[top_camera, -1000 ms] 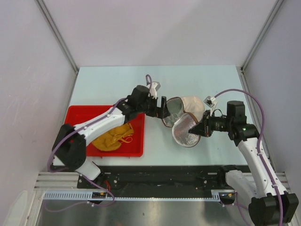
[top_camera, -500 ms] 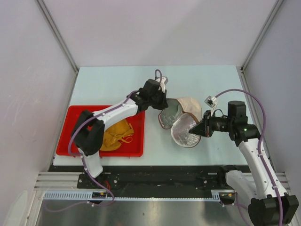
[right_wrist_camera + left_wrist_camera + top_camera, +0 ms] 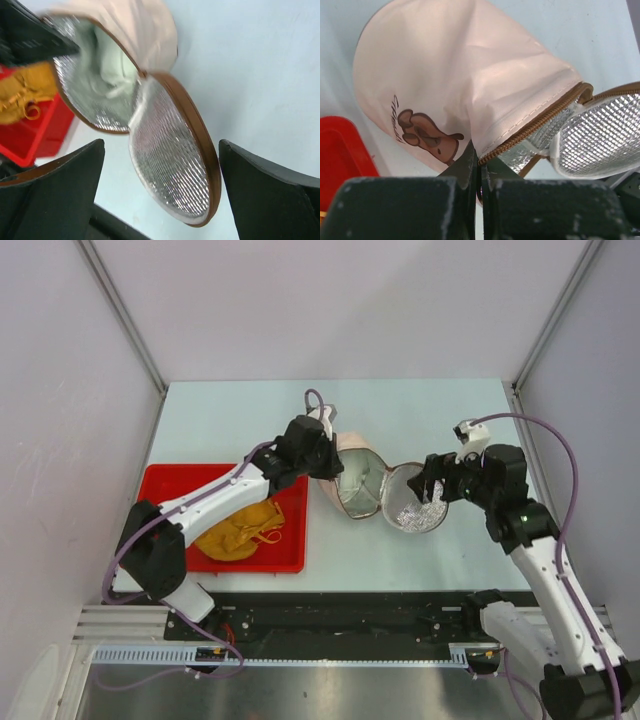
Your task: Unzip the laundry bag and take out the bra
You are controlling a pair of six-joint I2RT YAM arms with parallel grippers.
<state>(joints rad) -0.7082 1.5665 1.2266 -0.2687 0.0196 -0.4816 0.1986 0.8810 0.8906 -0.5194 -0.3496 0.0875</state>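
Laundry bag (image 3: 358, 480), unzipped, was turned on its side near the middle of the pale blue-green tabletop (image 3: 230, 410). Its outer wall was smooth cream fabric bearing a brown cartoon print (image 3: 422, 135). The lining was silvery and fine-gridded, and a brown zipper band (image 3: 535, 125) edged the round mouth. The circular end flap (image 3: 415, 508), likewise silvery with a brown rim, hung open to the right of the mouth, joined to it at one point.

Bra (image 3: 240, 532) was a crumpled pale green cloth. It lay inside the open bag.

Left arm stretched diagonally from its base across the flat red plastic tray at the left, with its wrist at the bag's far-left side. The left fingers (image 3: 476, 167) were clenched on the bag's fabric edge just beside the zipper band. Right arm was bent inward from the right. The right fingers (image 3: 430, 488) were spread wide, one on each side of the flap; whether they touched it could not be told.

Plain pale grey walls (image 3: 330, 300) with metal corner posts enclosed the tabletop on three sides.
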